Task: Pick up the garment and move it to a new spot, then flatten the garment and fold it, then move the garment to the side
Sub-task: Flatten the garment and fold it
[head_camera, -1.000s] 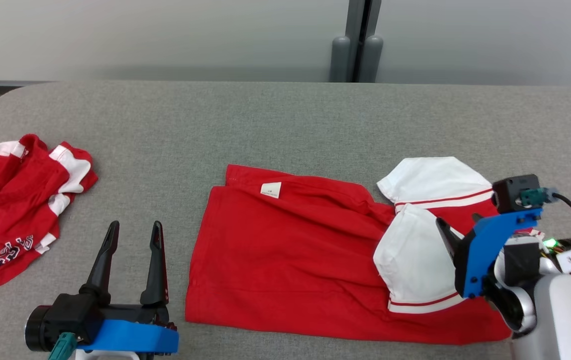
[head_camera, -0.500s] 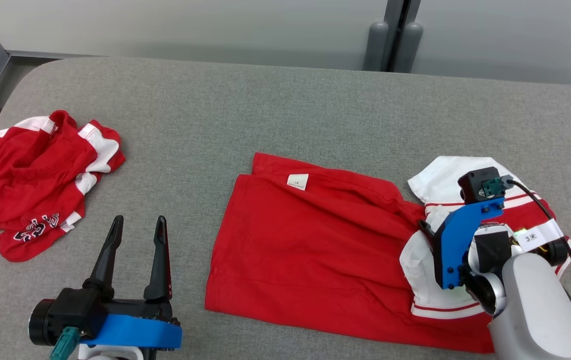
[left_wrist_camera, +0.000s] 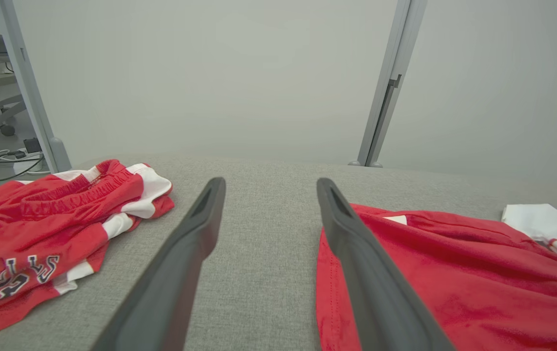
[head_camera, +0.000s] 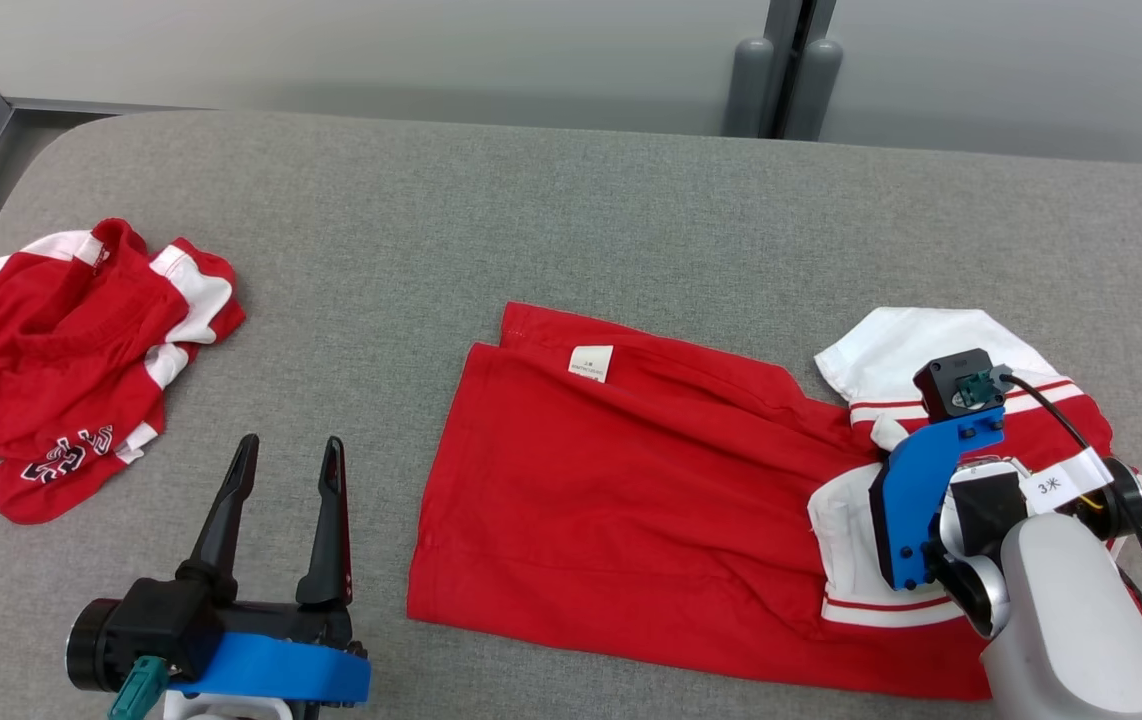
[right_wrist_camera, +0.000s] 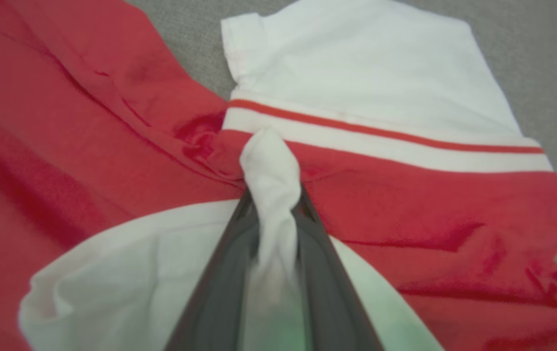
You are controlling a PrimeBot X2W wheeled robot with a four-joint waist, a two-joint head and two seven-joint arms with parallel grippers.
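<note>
Stage: flattening, by the look of it. The shirt (head_camera: pixel 631 480) is only partly spread on the table (head_camera: pixel 531 200), still creased, and two red layers show at its left hem.
Done: pick-up and move to the new spot, by the look of it.
Left: finish the flattening, all the folds, then the move to the side.
Left gripper (head_camera: pixel 291 442): near front edge, left of centre. Fingers wide apart, nothing between them, clear of the cloth. The shirt's hem lies just to its right.
Right gripper (right_wrist_camera: pixel 272 200): near front right corner, down on the shirt. Fingers drawn in narrow, pinching a twisted tuft of the white sleeve (right_wrist_camera: pixel 268 161). The tuft stands up out of the tips.
Shirt: front right part of the table, hem toward the middle, both white sleeves toward the right edge. The far sleeve lies flat; the near one is puckered by the pinch.
Pile (head_camera: pixel 61 370): second red-and-white garment, crumpled at the left edge, well apart from the shirt, untouched.
Far edge: bare grey table.
</note>
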